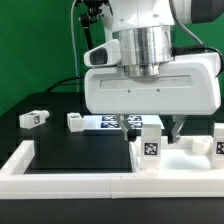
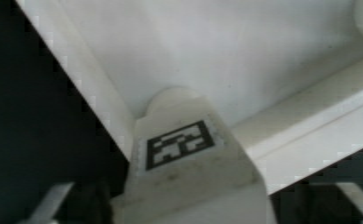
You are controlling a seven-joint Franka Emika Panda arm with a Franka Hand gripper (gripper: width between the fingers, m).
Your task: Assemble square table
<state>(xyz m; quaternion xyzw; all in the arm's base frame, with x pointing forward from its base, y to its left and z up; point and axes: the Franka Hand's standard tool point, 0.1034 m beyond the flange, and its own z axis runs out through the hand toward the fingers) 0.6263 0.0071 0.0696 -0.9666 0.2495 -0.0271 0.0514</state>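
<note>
Four leg blocks (image 1: 33,118) and one slab (image 1: 190,158). Two blocks lie on the black surface (image 1: 60,142) (exterior view's left), near the marker board (image 1: 103,124). A third (image 2: 187,165) stands upright against the slab, between the released hand's (image 2: 196,205) spread fingers (image 2: 347,195). The fourth (image 1: 218,140) stands far right.

No readable words, numbers or brand marks anywhere. The only signs are black-and-white square marker tags: pattern only, no characters.

Exterior view:
- one tag on the upright leg block (image 1: 150,140), near centre
- one on the right-edge leg block (image 1: 219,143)
- one on the far-left leg block (image 1: 33,118)
- dark print on the lying leg block (image 1: 75,121) just right of that one, too small to resolve
- two rows of tags on the marker board (image 1: 102,124), far centre

Wrist view: one tag on the upright leg block (image 2: 196,180), slightly blurred, dark border with white cells.
</note>
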